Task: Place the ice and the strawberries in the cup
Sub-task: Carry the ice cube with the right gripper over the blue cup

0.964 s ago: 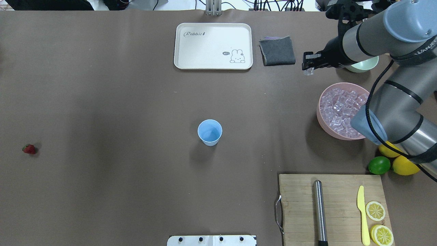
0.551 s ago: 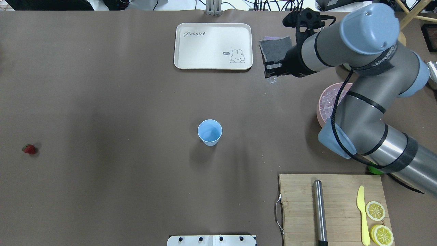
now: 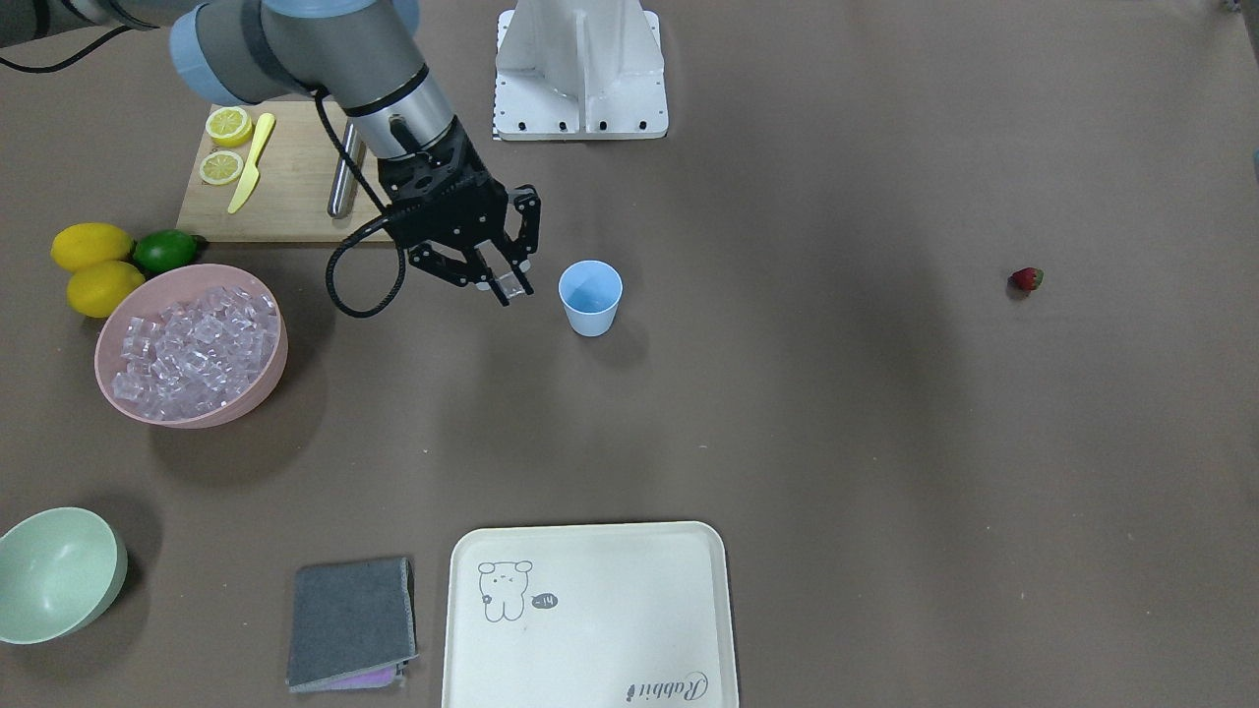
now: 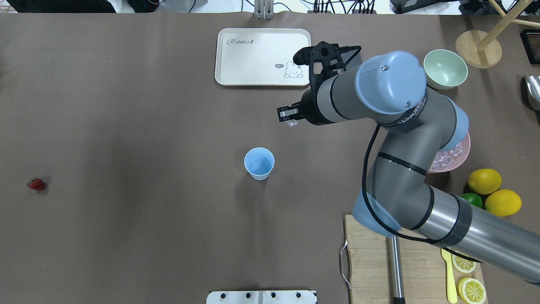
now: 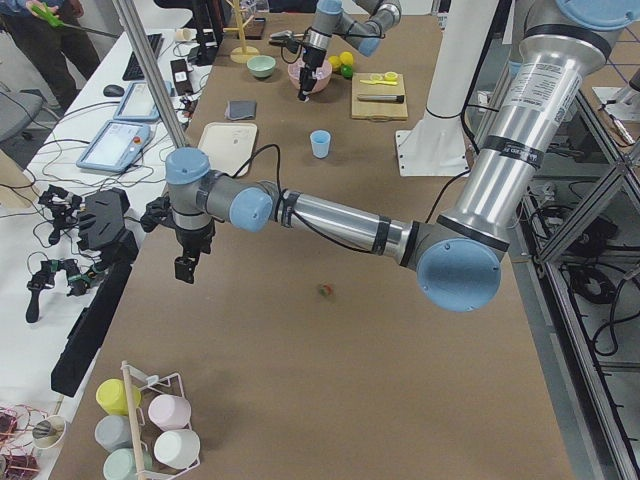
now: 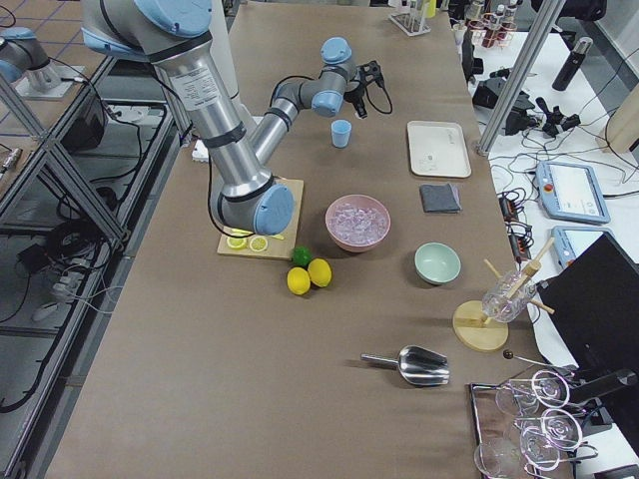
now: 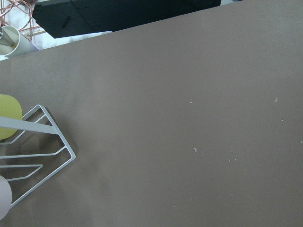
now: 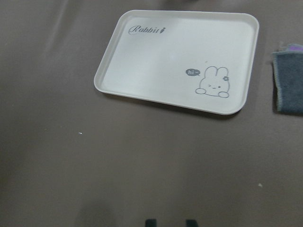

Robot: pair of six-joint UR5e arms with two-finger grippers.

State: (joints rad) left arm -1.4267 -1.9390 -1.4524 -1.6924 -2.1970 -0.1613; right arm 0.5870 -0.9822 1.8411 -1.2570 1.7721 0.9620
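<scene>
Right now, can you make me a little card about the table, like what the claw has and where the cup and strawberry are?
right claw: shut on one ice cube, in the air beside the cup
cup: upright, in the middle, looks empty
strawberry: lying alone, far from the cup
pink bowl: full of ice
left claw: far off to one side, open or shut unclear

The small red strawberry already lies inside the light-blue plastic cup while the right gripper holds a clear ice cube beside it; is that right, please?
Not quite: the overhead exterior view shows the small red strawberry on the brown table, far from the light-blue cup. The right gripper does hold a clear ice cube beside it.
</scene>
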